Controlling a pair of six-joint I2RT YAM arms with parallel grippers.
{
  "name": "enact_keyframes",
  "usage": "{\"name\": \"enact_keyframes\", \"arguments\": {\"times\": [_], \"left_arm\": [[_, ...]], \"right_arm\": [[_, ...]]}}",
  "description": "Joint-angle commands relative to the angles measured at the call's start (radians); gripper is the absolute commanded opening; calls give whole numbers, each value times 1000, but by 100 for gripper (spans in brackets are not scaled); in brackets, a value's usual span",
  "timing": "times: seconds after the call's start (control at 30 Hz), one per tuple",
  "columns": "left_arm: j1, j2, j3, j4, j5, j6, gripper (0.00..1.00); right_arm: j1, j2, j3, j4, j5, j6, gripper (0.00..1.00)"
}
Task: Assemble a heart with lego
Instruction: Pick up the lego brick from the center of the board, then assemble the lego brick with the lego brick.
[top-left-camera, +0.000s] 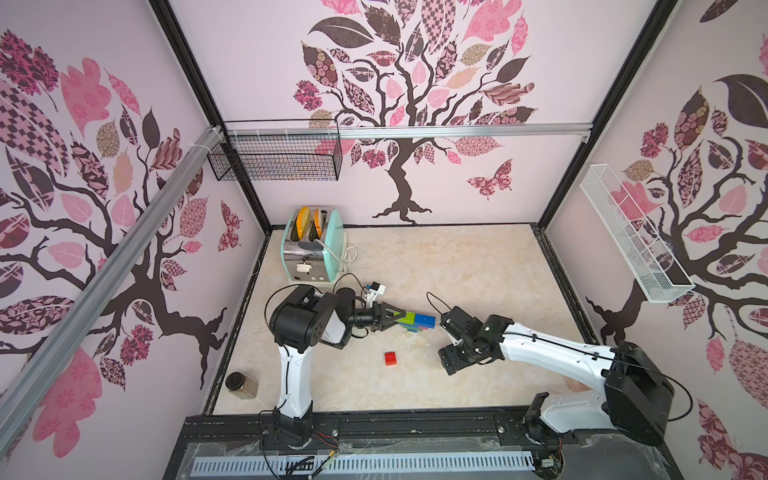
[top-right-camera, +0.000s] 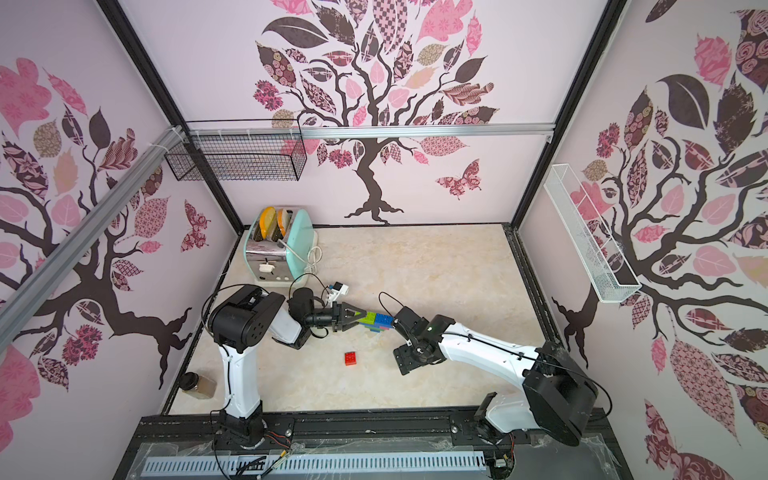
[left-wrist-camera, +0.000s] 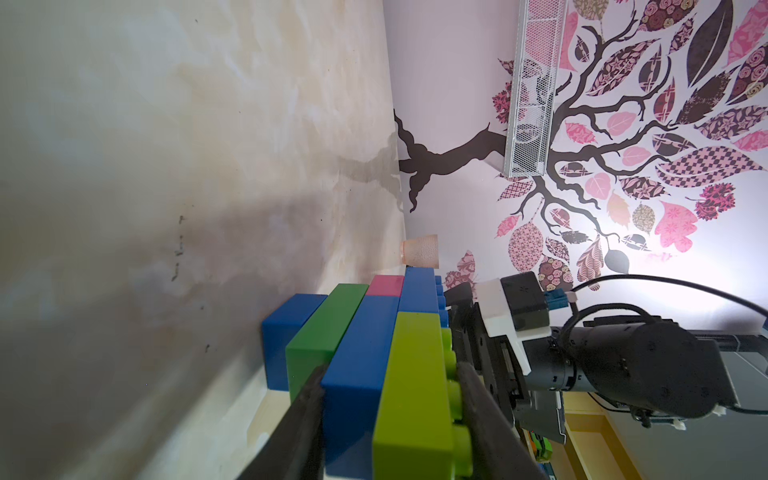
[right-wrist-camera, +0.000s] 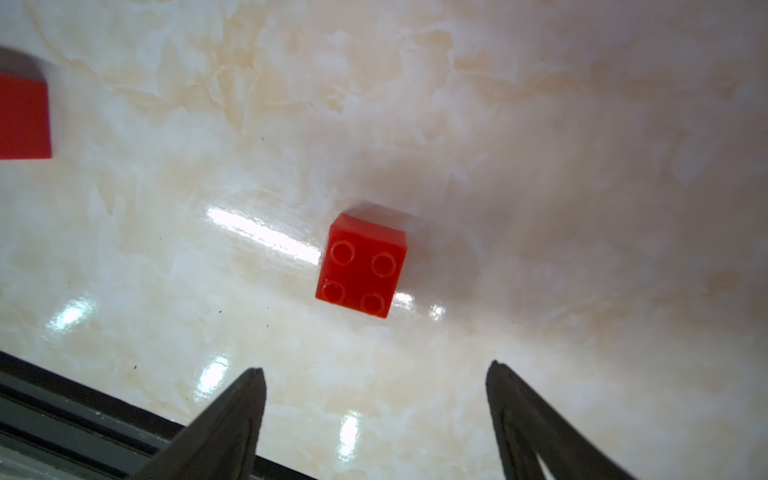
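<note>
The heart is a joined cluster of lego held on edge low over the table. In the left wrist view its layers are a lime brick, a long blue brick, a dark green brick, a small blue brick and a pink one. My left gripper is shut on the heart, across its blue and lime layers. A loose red brick lies studs up on the table. My right gripper hangs open and empty just right of it. A red block face shows at that view's edge.
A mint toaster with its cord stands at the back left. A dark-lidded jar sits at the front left corner. A pink cup stands by the right wall. A black wire basket and a white mesh shelf hang on the walls.
</note>
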Motion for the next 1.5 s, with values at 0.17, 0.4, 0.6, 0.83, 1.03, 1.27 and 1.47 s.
{"name": "enact_keyframes", "arguments": {"times": [0.17,0.4,0.6,0.83,1.03,1.27,1.47], "left_arm": [[12,14,-13,-28,-43,23,27],[15,16,-13,-26,-40,21,27],[15,14,-10,-26,-41,21,29],[15,21,-3,-27,-39,21,33],[15,33,-2,-29,-34,26,40],[9,34,-2,-34,-16,39,40],[-7,24,-8,-39,-12,47,52]], "right_arm": [[8,93,16,154,-7,39,82],[8,159,25,172,20,29,58],[9,173,25,161,38,20,36],[9,144,60,103,62,-34,23],[2,27,169,0,-10,-230,20],[-5,38,365,-145,-23,-414,20],[-61,145,491,-114,-81,-566,21]]}}
